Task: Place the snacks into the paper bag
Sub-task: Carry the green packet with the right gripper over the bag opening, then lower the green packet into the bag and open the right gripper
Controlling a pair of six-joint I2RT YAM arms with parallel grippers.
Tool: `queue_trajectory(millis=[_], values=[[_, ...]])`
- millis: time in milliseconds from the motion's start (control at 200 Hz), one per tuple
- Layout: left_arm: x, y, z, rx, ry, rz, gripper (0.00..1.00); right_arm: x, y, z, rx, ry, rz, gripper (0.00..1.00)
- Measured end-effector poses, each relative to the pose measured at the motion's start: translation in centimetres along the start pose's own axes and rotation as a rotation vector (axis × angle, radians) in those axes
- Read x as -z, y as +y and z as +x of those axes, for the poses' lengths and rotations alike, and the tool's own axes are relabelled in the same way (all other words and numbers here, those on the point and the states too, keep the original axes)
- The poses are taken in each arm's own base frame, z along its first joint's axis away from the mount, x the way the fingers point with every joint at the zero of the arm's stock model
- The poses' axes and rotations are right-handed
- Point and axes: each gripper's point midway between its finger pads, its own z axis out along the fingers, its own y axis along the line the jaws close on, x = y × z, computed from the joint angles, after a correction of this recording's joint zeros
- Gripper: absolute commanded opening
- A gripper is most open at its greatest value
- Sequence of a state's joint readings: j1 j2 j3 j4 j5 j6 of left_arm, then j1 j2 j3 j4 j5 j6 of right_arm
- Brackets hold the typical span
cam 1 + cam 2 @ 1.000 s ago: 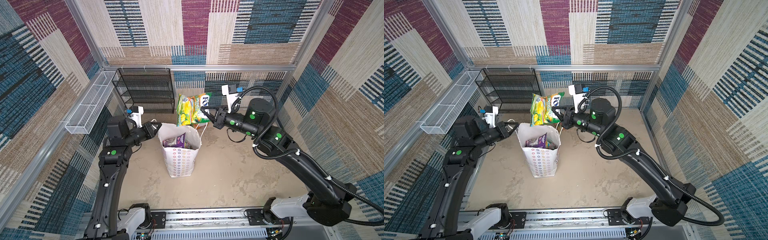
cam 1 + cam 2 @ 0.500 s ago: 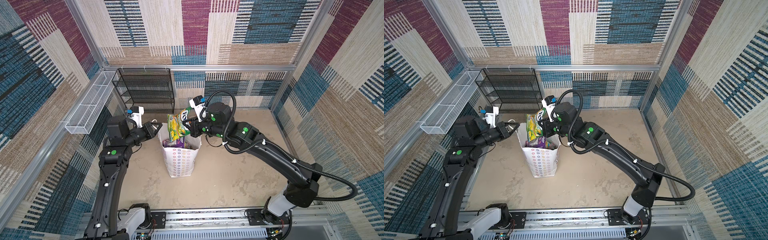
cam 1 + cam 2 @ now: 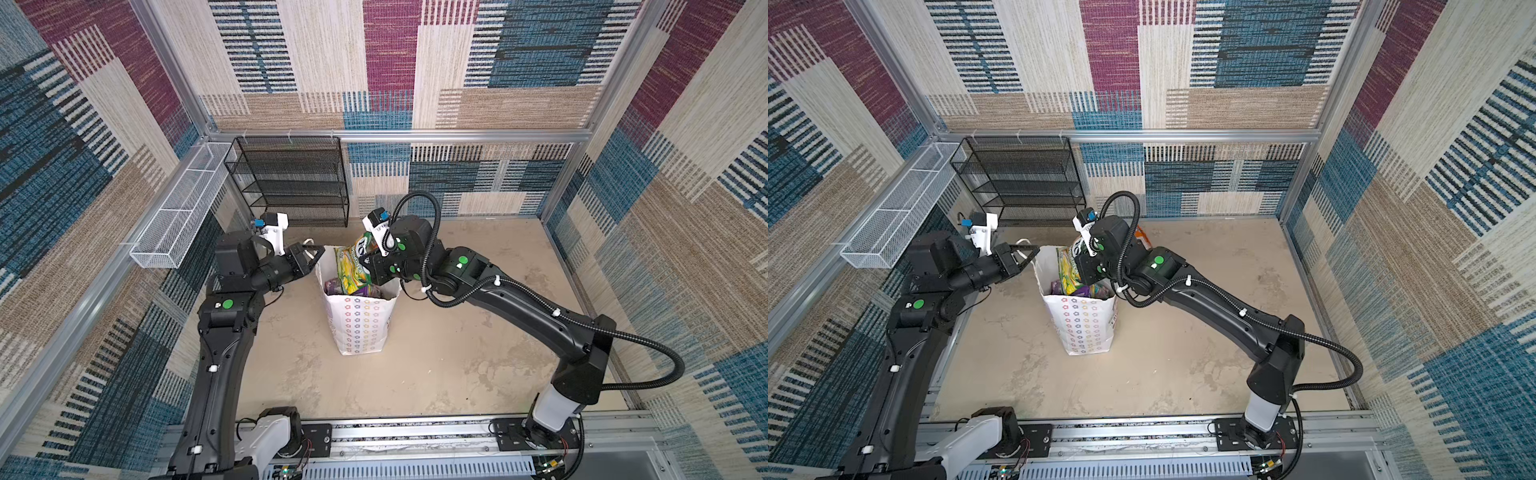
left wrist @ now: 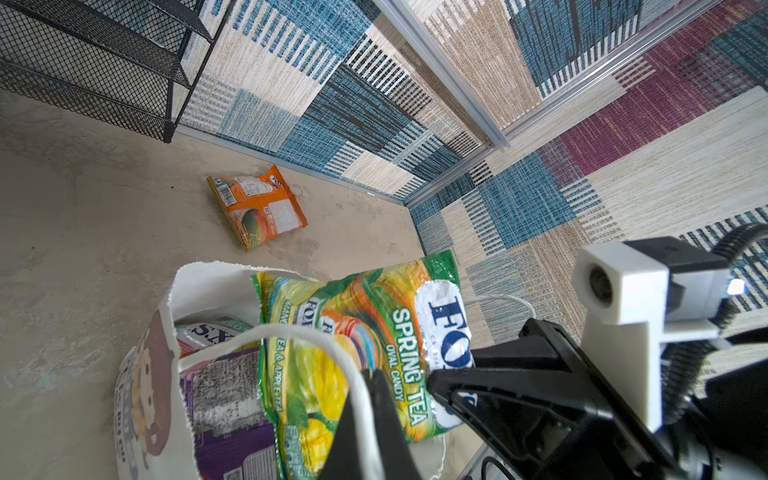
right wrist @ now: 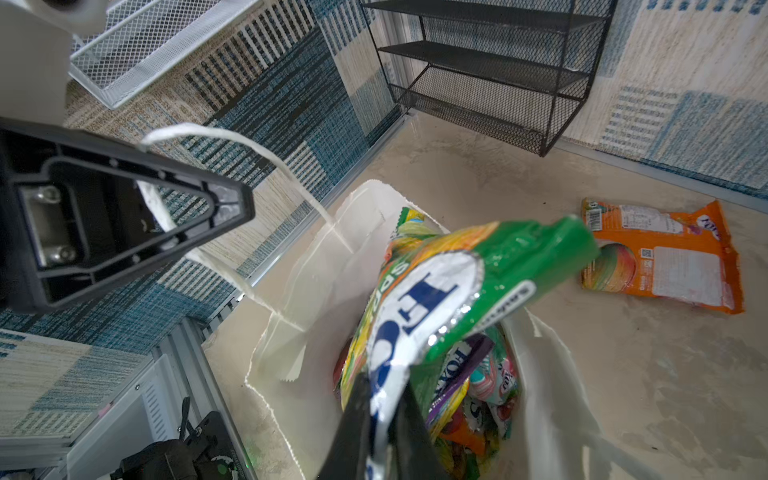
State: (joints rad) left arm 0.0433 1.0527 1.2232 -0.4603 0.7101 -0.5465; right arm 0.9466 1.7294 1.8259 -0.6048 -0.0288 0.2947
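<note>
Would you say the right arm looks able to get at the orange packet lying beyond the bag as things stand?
Probably not yet: the right gripper is shut on the green packet, partly in the paper bag. The orange packet itself lies uncovered on the table.

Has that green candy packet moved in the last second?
Yes. Clamped in the right gripper, the green packet has gone from up behind the paper bag, down and leftward into its open mouth; the bag stayed put.
</note>
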Motion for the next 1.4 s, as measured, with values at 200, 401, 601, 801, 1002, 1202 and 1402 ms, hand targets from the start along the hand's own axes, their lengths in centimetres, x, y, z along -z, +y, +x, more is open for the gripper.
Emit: queue_trajectory(millis=[200,401,601,801,1002,1202,1402], values=[[0.0,0.1,0.0,0.001,0.001,-0.001,0.04,-1.4,1.5,2.0,0.025,0.073,-0.016,0.00],[0.0,0.1,0.0,0.001,0.000,-0.001,0.04,-3.1,1.9,2.7,0.025,0.112,-0.032,0.00],[0.0,0.1,0.0,0.002,0.000,-0.002,0.04,-5.2,1.8,4.0,0.021,0.188,-0.027,0.01],[0.0,0.1,0.0,0.002,0.000,-0.002,0.04,-6.3,1.8,3.7,0.017,0.221,-0.018,0.06],[0.0,0.1,0.0,0.002,0.000,-0.004,0.04,-7.3,1.0,4.8,0.010,0.274,0.008,0.08],[0.0,0.2,-0.1,0.003,-0.002,-0.005,0.04,-7.2,-1.0,6.2,-0.009,0.313,0.049,0.22],[0.0,0.2,-0.1,0.001,-0.003,-0.004,0.04,-7.1,-2.1,6.1,-0.008,0.302,0.118,0.30]])
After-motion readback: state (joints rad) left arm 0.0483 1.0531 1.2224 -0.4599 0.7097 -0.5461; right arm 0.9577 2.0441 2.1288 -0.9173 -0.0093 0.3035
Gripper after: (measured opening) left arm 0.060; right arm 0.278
